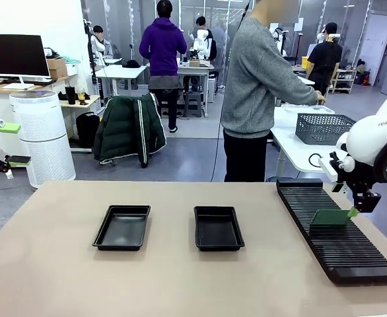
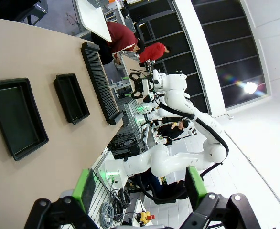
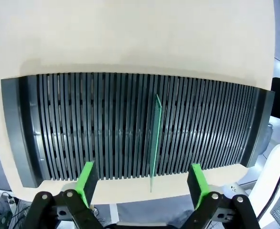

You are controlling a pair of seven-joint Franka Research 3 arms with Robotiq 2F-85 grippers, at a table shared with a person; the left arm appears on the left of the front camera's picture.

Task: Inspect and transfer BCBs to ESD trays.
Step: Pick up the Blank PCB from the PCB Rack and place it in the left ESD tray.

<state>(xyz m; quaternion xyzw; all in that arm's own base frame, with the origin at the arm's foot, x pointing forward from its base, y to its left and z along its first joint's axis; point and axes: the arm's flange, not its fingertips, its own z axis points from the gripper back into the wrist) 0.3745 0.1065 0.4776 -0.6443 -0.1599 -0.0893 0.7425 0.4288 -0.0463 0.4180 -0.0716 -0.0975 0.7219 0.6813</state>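
You are in a robot lab set inside an open office hall. Beyond your table [image 1: 48,264] you see white desks [image 1: 117,71] with people [image 1: 162,43] standing at them, a monitor [image 1: 15,56], an air purifier [image 1: 43,135] and a hanging jacket [image 1: 129,129]. The floor [image 1: 193,158] is plain grey. On your table lie a slotted rack [image 1: 352,254] and two black trays [image 1: 122,228], as at a work station.

Partial dark lettering "FRAN" on right arm white shell [image 1: 377,137], cut by picture edge. Nothing else legible.
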